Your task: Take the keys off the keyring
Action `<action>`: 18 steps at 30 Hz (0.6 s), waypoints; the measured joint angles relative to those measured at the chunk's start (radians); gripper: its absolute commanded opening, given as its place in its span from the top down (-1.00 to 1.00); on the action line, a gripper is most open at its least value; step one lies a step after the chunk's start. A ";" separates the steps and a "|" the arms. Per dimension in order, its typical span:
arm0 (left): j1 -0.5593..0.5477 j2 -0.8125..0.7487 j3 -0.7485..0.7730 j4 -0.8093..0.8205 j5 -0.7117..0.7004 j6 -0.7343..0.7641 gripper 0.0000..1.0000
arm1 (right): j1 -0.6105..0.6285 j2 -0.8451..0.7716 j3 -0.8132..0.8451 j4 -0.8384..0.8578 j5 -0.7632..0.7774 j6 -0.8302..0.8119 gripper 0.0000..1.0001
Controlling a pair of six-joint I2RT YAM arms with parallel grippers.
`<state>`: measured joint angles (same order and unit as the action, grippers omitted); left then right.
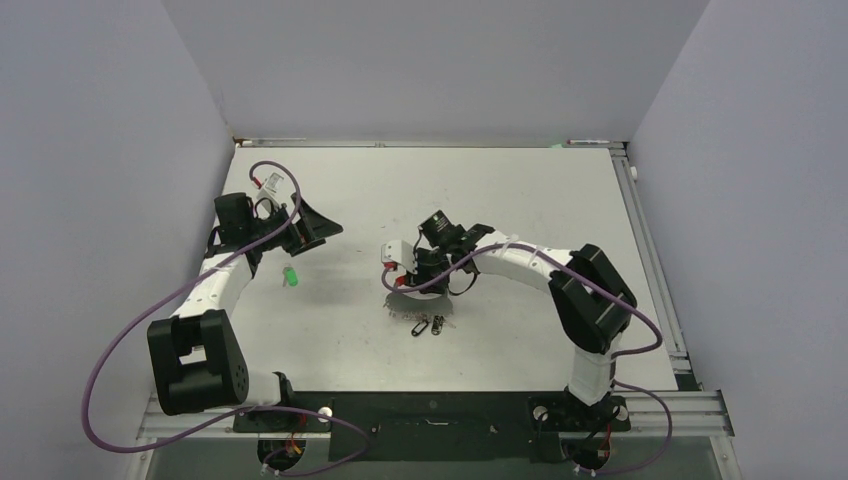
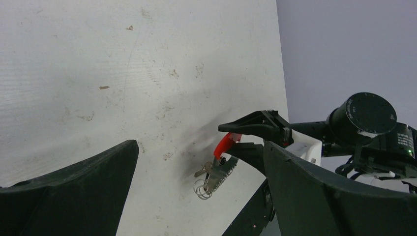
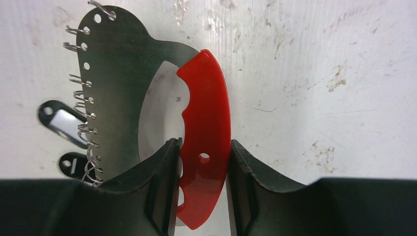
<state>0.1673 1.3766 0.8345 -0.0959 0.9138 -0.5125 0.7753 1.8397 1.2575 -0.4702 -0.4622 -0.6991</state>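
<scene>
**A:** What do we have in the right tool [image 3: 202, 143]?

**B:** The keyring [image 3: 118, 73]. Both fingers are pinched on its red band [image 3: 206, 98], one on each side, near the band's middle. About half of the band sticks out past the fingertips.

**A:** How does the ring look to us?

**B:** Less a wire ring than a flat, silvery crescent plate. The glossy red band stands to the right, across an oval gap from the plate, and meets it at the far end. The band's gap-side edge is wavy, and a small round hole sits between our fingers. Down the plate's outer left edge we see a row of punched holes, with small wire loops [image 3: 81, 93] hanging through several.

**A:** And the keys?

**B:** Two black-headed keys [image 3: 61, 120] lie on the counter [image 3: 319, 73] just left of those loops, left of the tool's left finger. We cannot tell whether they are hooked on. From above, a green-headed key [image 1: 291, 276] lies alone on the counter, well apart from the ring and near the left tool [image 2: 199, 143]. Its blade is too small to make out.

**A:** The left tool itself?

**B:** Spread wide and gripping nothing, with the ring out beyond its fingertips.
</scene>
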 measured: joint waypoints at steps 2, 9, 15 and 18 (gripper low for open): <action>0.000 0.000 0.000 -0.006 -0.002 0.006 -0.92 | -0.021 0.047 0.016 -0.002 -0.003 -0.012 0.87; 0.000 0.000 0.000 -0.026 -0.016 0.028 -0.92 | -0.068 0.120 0.046 0.018 -0.007 -0.036 0.80; 0.000 0.001 0.000 -0.050 -0.029 0.054 -0.92 | -0.075 0.154 0.089 0.037 -0.010 -0.056 0.73; 0.000 0.007 0.001 -0.068 -0.044 0.076 -0.92 | -0.077 0.168 0.106 0.045 -0.008 -0.064 0.69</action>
<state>0.1677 1.3834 0.8352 -0.1642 0.8700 -0.4370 0.6987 2.0079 1.3640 -0.4248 -0.4706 -0.7631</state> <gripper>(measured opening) 0.963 0.342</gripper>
